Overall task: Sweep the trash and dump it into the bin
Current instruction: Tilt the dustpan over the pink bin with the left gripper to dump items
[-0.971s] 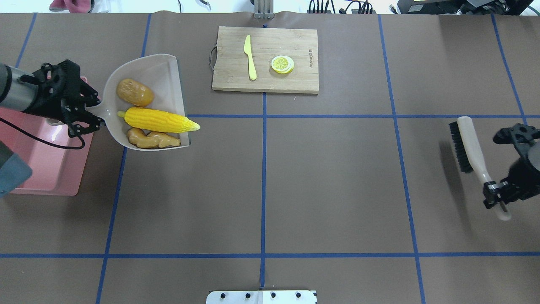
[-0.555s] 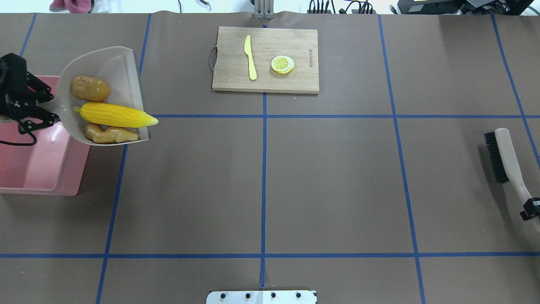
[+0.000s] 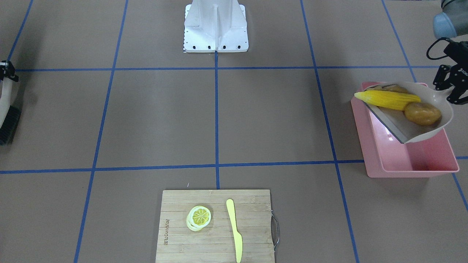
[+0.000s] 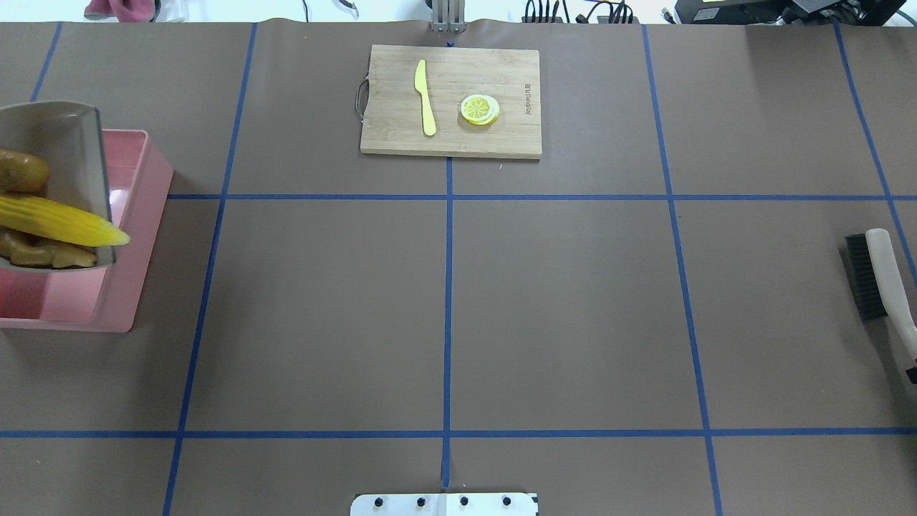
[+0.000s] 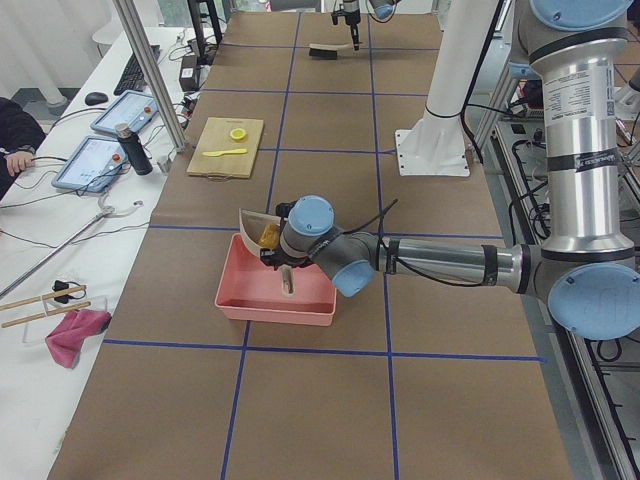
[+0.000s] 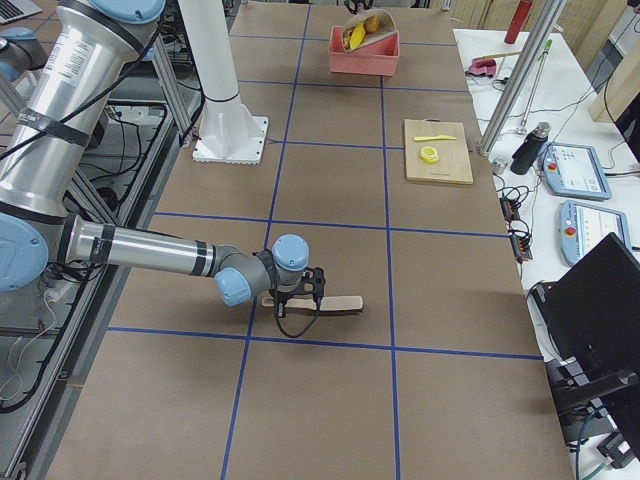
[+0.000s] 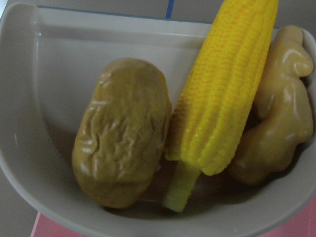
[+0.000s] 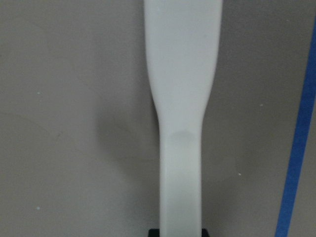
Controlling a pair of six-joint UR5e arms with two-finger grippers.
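- Trash sits in a beige dustpan, not yet in the bin: corn cob in the middle, brown potato on one side, knobbly ginger root on the other.
- All three pieces lie against the pan's curved back wall; the corn's pointed tip sticks out past the pan's straight front lip.
- Dustpan hangs tilted above the pink bin, which stands at the robot's left end of the counter. Pink floor shows in the part of the bin the pan does not cover.
- Left gripper has its fingers clamped on the dustpan's handle, at the outer side of the bin.
- Right gripper is at the far right end of the counter, fingers closed around the pale handle of a black-bristled brush.
- Wooden cutting board lies at the operators' edge, well apart from both arms, carrying a pale yellow knife and a lemon slice side by side.
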